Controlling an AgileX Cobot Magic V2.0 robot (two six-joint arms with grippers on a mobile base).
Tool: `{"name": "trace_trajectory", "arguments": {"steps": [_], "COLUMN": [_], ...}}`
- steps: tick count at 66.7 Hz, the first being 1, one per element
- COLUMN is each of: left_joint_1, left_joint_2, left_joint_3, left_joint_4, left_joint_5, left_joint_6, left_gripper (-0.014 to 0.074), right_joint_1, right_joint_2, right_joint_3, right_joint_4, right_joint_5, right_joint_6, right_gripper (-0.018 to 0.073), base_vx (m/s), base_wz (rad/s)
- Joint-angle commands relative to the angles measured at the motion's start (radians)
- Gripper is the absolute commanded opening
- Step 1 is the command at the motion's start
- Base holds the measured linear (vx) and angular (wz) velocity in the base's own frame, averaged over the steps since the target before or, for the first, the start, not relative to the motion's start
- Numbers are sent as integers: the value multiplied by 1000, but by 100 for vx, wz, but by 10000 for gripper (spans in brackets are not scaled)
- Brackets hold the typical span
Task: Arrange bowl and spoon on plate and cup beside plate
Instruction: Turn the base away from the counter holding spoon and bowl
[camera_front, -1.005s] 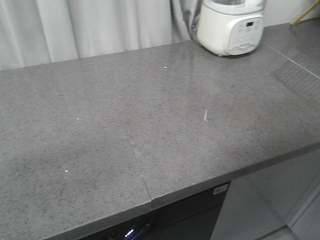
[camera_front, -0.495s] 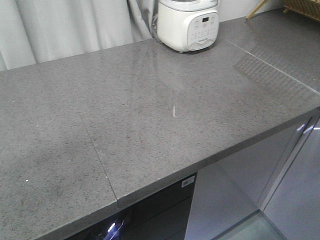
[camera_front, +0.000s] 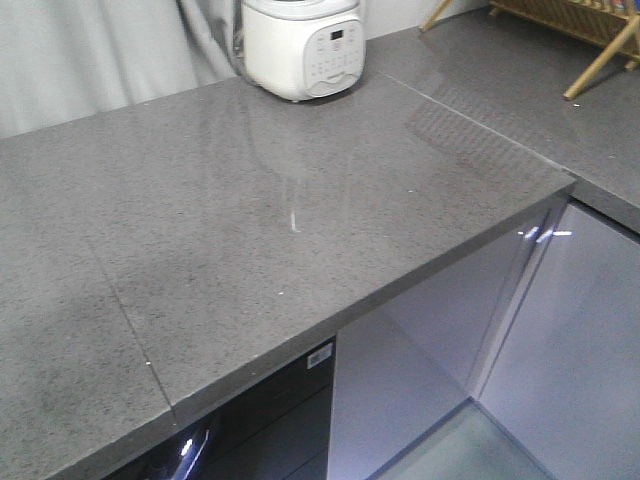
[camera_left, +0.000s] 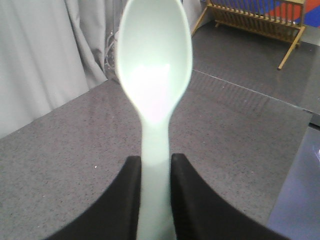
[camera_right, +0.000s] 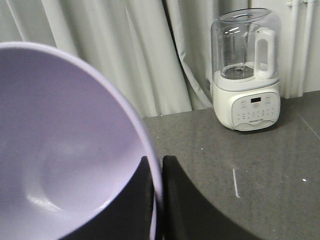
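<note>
Much grey stone counter (camera_front: 200, 220) runs to its front edge. Left gripper (camera_left: 155, 167) pinches a mint plastic spoon (camera_left: 155, 65); right gripper (camera_right: 157, 172) clamps a round lavender bowl (camera_right: 65, 150).

A white jug blender (camera_front: 303, 45) stands at the back of the grey speckled stone countertop (camera_front: 250, 250), a wooden slatted rack (camera_front: 560, 25) to its right. The left gripper (camera_left: 156, 165) holds the pale mint-green plastic spoon (camera_left: 155, 75); in the right gripper (camera_right: 157, 167), the rim of the round lavender-purple plastic bowl (camera_right: 60, 150).
</note>
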Motion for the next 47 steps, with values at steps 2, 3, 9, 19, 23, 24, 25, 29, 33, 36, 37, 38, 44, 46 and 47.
{"name": "trace_trajectory", "arguments": {"steps": [2, 3, 9, 19, 23, 24, 25, 29, 33, 36, 37, 38, 44, 46, 47], "left_joint_1": [-4, -4, -4, -4, -4, -4, -4, -4, -4, -4, -4, -4, -4, -4, -4], "left_joint_2": [-8, -8, -8, -8, -8, -8, -8, -8, -8, -8, -8, -8, -8, -8, -8], "left_joint_3": [-26, -26, -26, -26, -26, -26, -26, -26, -26, -26, -26, -26, -26, -26, -26], "left_joint_4": [-19, -19, -19, -19, -19, -19, -19, -19, -19, -19, -19, -19, -19, -19, -19], "left_joint_5": [-61, -61, -61, -61, -61, -61, -61, -61, -61, -61, -61, -61, -61, -61, -61], "left_joint_6": [0, 0, 0, 0, 0, 0, 0, 0, 0, 0, 0, 0, 0, 0, 0], "left_gripper": [-7, -7, -7, -7, -7, -7, -7, -7, -7, -7, -7, -7, -7, -7, -7], "right_joint_1": [-1, -1, -1, -1, -1, -1, -1, -1, -1, -1, -1, -1, -1, -1, -1], "right_joint_2": [-16, -16, -16, -16, -16, -16, -16, -16, -16, -16, -16, -16, -16, -16, -16], "right_joint_3": [-27, -27, -27, -27, -27, -27, -27, -27, -27, -27, -27, -27, -27, -27, -27], "right_joint_4": [61, 61, 61, 61, 61, 61, 61, 61, 61, 61, 61, 61, 61, 61, 61], "right_joint_5": [5, 5, 5, 5, 5, 5, 5, 5, 5, 5, 5, 5, 5, 5, 5], "right_joint_6": [-7, -7, -7, -7, -7, -7, -7, -7, -7, -7, -7, -7, -7, -7, -7], "right_gripper": [-6, -6, -6, -6, -6, -6, -6, -6, -6, -6, -6, -6, -6, -6, -6], "base_vx": [-1, -1, -1, -2, -2, -2, -2, -2, -2, -2, -2, -2, -2, -2, -2], "base_wz": [-28, -29, -30, -34, -37, -38, -39, -40, -41, -42, -42, -42, -42, -42, -43]}}
